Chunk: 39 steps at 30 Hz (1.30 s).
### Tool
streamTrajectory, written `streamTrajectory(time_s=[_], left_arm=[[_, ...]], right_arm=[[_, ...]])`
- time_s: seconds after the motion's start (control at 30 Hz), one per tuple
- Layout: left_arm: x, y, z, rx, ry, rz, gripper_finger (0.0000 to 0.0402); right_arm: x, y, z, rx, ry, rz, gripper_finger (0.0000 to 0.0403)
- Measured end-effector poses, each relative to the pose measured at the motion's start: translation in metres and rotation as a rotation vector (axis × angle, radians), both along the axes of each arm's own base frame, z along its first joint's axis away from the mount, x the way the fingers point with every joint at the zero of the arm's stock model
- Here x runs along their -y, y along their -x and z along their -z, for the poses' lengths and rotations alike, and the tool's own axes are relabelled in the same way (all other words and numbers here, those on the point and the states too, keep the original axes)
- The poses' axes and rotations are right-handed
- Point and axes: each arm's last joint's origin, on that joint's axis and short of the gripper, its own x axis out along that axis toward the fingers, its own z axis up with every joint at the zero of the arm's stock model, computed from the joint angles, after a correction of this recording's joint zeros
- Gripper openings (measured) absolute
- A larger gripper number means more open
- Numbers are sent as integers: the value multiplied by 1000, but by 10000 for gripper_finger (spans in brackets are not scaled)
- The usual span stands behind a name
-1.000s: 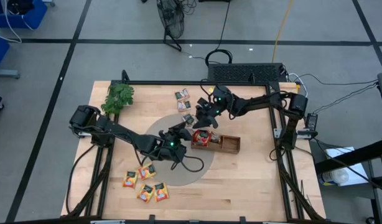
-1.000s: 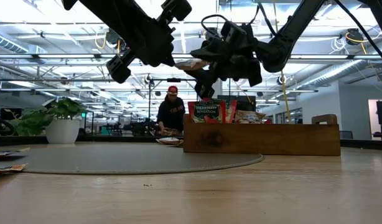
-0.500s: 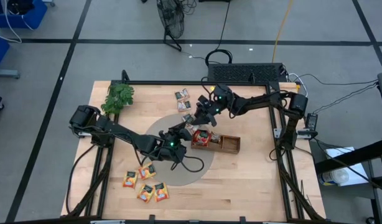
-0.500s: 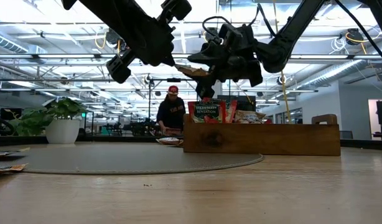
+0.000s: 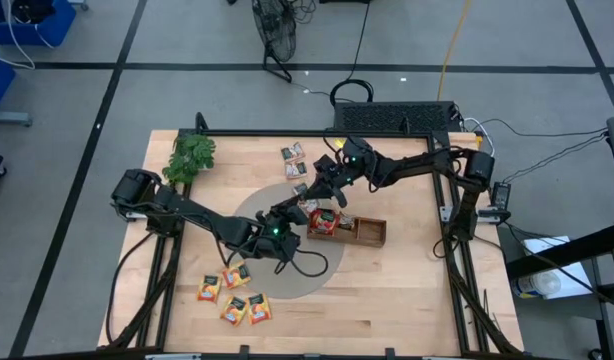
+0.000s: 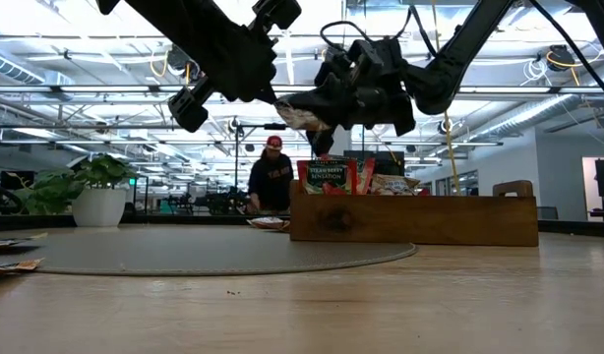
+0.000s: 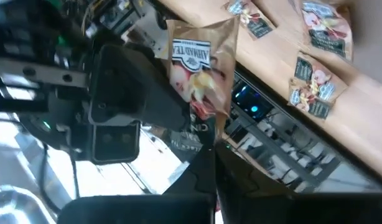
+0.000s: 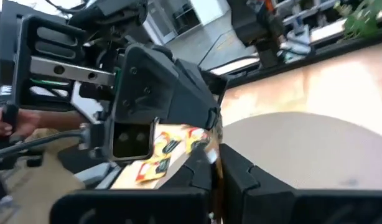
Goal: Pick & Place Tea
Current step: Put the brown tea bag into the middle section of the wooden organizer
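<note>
A grey-white tea sachet with a dark printed patch hangs in the air over the round grey mat, by the left end of the brown wooden tray. My left gripper and my right gripper meet at it, both shut on it. In the low view the sachet sits between the left gripper and the right gripper. Red sachets stand in the tray's left compartment. Orange-yellow sachets lie flat near the front left, grey-white ones at the far side. My left gripper pinches the sachet's one edge between its two fingers, coming about level from the table's left. The sachet stands out beyond the fingertips, lifted clear of the table. My right gripper pinches a side edge of the same sachet between its two fingers, coming level from the far right. In its own wrist view only a thin sliver of the sachet shows at the fingertips.
A green leafy plant in a white pot stands at the far left corner. The round grey mat covers the table's middle under both grippers. The tray's far-right compartment holds nothing. In the low view a person shows in the room behind the table.
My right gripper has rolled a little and shut on the sachet that my left gripper holds up. The sachet, level and flat a second ago, now droops and looks crumpled between the two grippers. Neither arm has shifted its place.
</note>
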Motion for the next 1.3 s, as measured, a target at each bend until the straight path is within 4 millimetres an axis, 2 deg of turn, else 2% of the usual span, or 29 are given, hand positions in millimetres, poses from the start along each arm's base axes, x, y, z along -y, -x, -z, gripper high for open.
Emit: streamTrajectory(time_s=[0.17,0.3,0.37,0.47,0.57,0.67,0.77,0.87,1.03,1.13,1.3], left_arm=[[6,1,-1,213,136,-51,29],[12,0,-6,476,234,-128,46],[13,0,-9,632,285,-179,52],[8,3,-17,795,411,-224,60],[-6,11,-33,826,710,-205,60],[-31,20,-52,857,1026,-178,51],[-60,35,-71,945,1216,-136,36],[-87,50,-75,1046,1352,-67,19],[-117,68,-72,1230,1540,103,5],[-124,74,-63,1293,1578,125,19],[-128,77,-57,1335,1591,121,43]], right_arm=[[-2,5,-22,57,85,117,1],[-10,21,-49,100,216,253,1],[-22,33,-53,74,273,310,0],[-52,54,-54,46,377,386,0],[-86,78,-43,10,472,475,0],[-118,103,-27,-22,523,564,0],[-144,124,-10,-23,528,655,0],[-160,139,9,-8,500,735,0],[-173,150,39,-26,478,838,0],[-176,147,53,-52,505,892,0],[-183,133,62,-31,490,847,0]])
